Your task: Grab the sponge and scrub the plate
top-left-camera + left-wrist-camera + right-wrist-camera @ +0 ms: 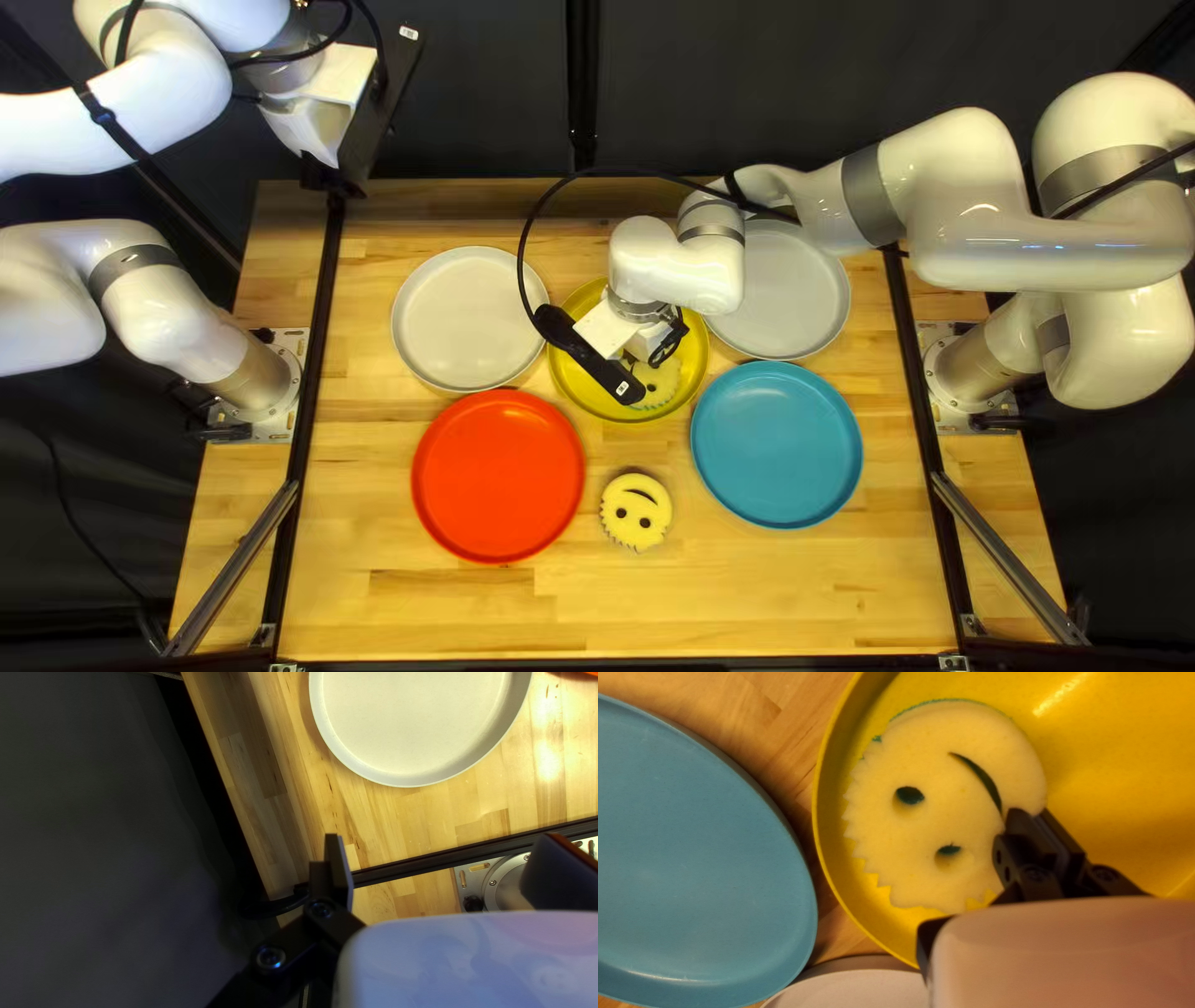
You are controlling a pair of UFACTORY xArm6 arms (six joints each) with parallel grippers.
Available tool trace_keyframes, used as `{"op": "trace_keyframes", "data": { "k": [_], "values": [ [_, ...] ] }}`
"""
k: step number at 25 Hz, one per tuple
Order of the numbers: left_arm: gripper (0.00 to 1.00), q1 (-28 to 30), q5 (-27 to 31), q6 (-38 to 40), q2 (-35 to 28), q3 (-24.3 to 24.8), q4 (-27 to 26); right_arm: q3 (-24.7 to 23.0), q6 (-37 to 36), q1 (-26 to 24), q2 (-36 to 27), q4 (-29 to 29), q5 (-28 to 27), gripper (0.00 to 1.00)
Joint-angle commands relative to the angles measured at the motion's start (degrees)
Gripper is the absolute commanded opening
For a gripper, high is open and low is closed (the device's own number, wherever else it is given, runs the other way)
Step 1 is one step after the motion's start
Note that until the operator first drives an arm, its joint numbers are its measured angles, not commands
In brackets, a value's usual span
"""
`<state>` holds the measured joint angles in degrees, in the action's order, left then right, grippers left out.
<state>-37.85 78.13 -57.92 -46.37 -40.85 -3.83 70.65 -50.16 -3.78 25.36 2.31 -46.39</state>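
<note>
Pressure is best applied lightly and evenly, so that the yellow plate (pixel 1114 765) is scrubbed without being dragged. Inside it, near the rim, the smiley sponge (pixel 934 815) is laid face up, its edge pinched by the right gripper (pixel 1031 816). With so small a hold it could be twisted loose, so short, flat strokes are called for. The left gripper (pixel 442 852) is held off, fingers parted, nothing grasped. The wooden table (pixel 623 612) is also set with a red plate (pixel 498 477), a blue plate (pixel 777 446), a white plate (pixel 466 319), a grey plate (pixel 797 293) and a second sponge (pixel 637 513), backed by a dark curtain (pixel 486 100).
</note>
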Motion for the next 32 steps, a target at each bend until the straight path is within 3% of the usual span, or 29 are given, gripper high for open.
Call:
{"op": "trace_keyframes", "data": {
  "k": [1, 4, 8, 11, 17, 23, 26, 32],
  "values": [
    [1.0, 0.0, 0.0, 0.0, 0.0, 0.0, 0.0, 6.03, -1.93, -1.4, 4.0, 0.16, -1.55, 0.0],
    [1.0, 0.0, 0.0, 0.0, 0.0, 0.0, 0.0, 10.12, -2.5, -1.53, 6.6, 0.22, -2.8, 0.0],
    [1.0, 0.0, 0.0, 0.0, 0.0, 0.0, 0.0, 10.5, -2.88, -1.4, 7.24, 0.16, -2.69, 0.0],
    [1.0, 0.0, 0.0, 0.0, 0.0, 0.0, 0.0, 6.85, -2.7, -1.21, 5.26, -0.02, -1.51, 0.0],
    [1.0, 0.0, 0.0, 0.0, 0.0, 0.0, 0.0, -4.79, -1.4, -1.54, -2.55, -0.23, 1.23, 0.0],
    [1.0, 0.0, 0.0, 0.0, 0.0, 0.0, 0.0, -9.9, -1.09, -2.9, -6.32, -0.02, 1.35, 0.0],
    [1.0, 0.0, 0.0, 0.0, 0.0, 0.0, 0.0, -7.54, -1.45, -3.53, -5.06, 0.27, 0.2, 0.0],
    [1.0, 0.0, 0.0, 0.0, 0.0, 0.0, 0.0, 4.08, -2.33, -4.01, 1.93, -0.05, -2.48, 0.0]
  ]
}}
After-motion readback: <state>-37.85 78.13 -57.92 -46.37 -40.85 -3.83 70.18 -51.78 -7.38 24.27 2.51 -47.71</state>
